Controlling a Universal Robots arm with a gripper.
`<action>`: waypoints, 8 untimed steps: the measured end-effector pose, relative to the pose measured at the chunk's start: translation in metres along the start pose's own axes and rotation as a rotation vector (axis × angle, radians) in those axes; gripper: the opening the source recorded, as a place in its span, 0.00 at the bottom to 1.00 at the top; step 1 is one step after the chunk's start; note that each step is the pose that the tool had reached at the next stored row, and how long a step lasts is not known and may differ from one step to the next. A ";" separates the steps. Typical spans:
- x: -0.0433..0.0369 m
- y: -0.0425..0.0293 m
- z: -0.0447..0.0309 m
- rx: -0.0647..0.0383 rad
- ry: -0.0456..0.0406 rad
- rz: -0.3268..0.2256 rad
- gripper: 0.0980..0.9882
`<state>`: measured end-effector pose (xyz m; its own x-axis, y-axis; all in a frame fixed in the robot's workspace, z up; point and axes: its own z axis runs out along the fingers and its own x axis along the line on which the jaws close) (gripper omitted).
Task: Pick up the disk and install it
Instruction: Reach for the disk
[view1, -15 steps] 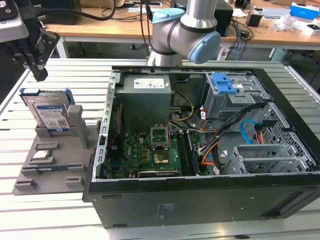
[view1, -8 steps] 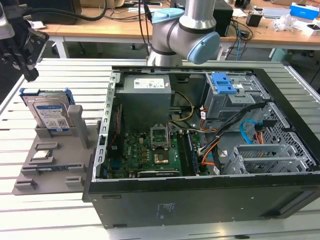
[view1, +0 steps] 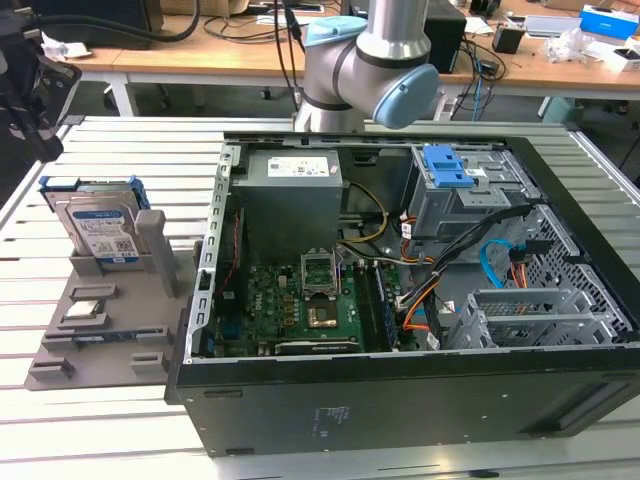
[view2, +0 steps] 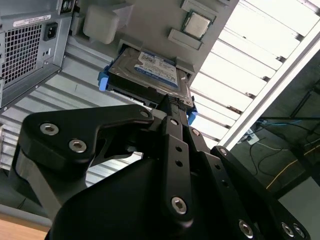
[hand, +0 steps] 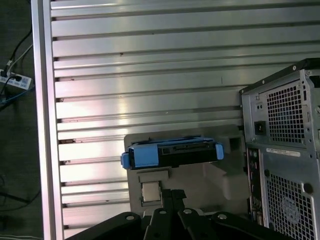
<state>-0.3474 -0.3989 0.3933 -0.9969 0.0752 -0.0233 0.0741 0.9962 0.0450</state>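
The disk (view1: 97, 228) stands in a grey holder (view1: 105, 325) at the exterior view's left. My gripper (view1: 35, 120) hangs at the frame's upper left; I cannot tell its state.

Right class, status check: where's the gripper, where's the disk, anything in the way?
Gripper near the disk, not touching. Disk upright in gray holder, beside open computer case. Nothing between gripper and disk.

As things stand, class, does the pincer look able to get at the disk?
Probably yes. The disk stands on edge in the grey holder, outside the computer case, top edge bare; nothing lies between it and the pincer.
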 end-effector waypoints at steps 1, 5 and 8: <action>0.0014 -0.0001 0.0000 0.000 0.0000 0.000 0.01; 0.0102 -0.0008 -0.0003 0.000 0.0000 0.000 0.01; 0.0144 -0.0010 -0.0004 0.000 0.0000 0.000 0.01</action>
<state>-0.3618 -0.3988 0.3933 -0.9969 0.0753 -0.0233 0.0742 0.9962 0.0450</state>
